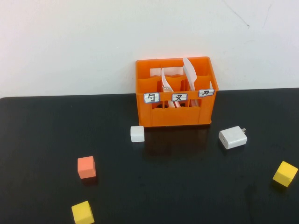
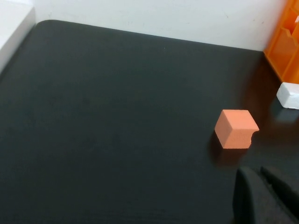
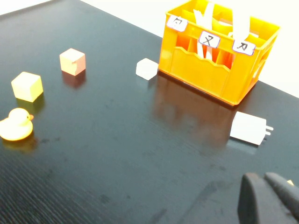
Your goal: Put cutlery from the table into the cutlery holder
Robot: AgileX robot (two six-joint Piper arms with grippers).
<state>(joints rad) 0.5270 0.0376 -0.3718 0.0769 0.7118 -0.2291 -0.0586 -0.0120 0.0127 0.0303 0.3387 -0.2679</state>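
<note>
left end effector (image 2: 264, 196): mine; clenched, grasping nothing; dark fingers pressed together above the table, near the orange cube, not touching it; out of the high view
right end effector (image 3: 271, 198): mine; clenched too, nothing in it; over the table on my right, near the charger, apart from it; out of the high view
table (image 1: 187, 186): glossy black, carries everything
orange cube (image 2: 236, 128): on my left, alone on the table; a notch in one edge in the left wrist view
white cube (image 1: 137, 133): just in front of the holder's left front corner; a small gap between them
cutlery holder (image 1: 175, 116): bright orange crate, upright at the back of the table by the white wall; three labelled front compartments
cutlery (image 1: 189, 70): pale knife standing in the right compartment, tilted, top above the rim; fork (image 1: 165, 79) upright in the middle compartment; none lying on the table
charger (image 1: 232, 137): white block, prongs out; right of the holder, in front of its right corner
yellow cubes: one front left (image 1: 82, 212); one far right (image 1: 285, 173)
yellow duck (image 3: 16, 125): right wrist view only; near a yellow cube
</note>
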